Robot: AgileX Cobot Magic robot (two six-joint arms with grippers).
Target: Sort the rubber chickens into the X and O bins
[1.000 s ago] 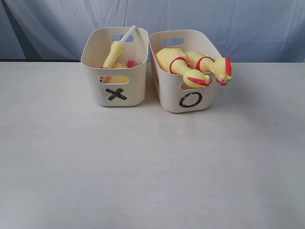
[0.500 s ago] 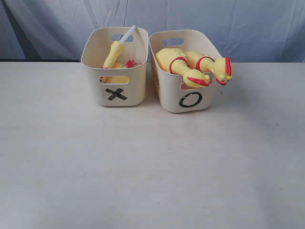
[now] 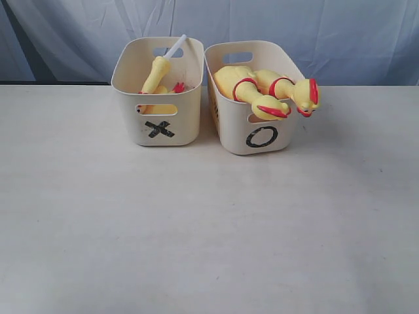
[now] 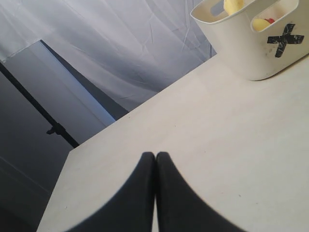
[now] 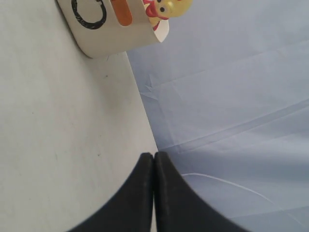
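Nearest, at 6 o'clock of the outside view: only bare worktop (image 3: 209, 235), with no arm reaching in. From the wrists: left pincer (image 4: 155, 155) pressed tip to tip with nothing in it, hanging over the worktop well apart from the X bin (image 4: 241, 53). Right pincer (image 5: 154, 155) likewise pressed together and empty, near the worktop's edge, well apart from the O bin (image 5: 125, 38).

Farther off, toward 12 o'clock: X bin at about 11, O bin at about 1, just beside each other. In the X bin, a slim chicken (image 3: 157, 73) leaning upright, with a white stick (image 3: 175, 47) poking over the rim toward 1 o'clock. Hard to tell how many lie under it. In the O bin, two fat chickens (image 3: 252, 88), heads draped over the rim toward 3 o'clock.

Against the views of a second back: no shift anywhere, neither chicken nor bin. No chicken loose on the worktop. Judging from that: sorting looks finished, arms parked clear, nothing left to pick up.
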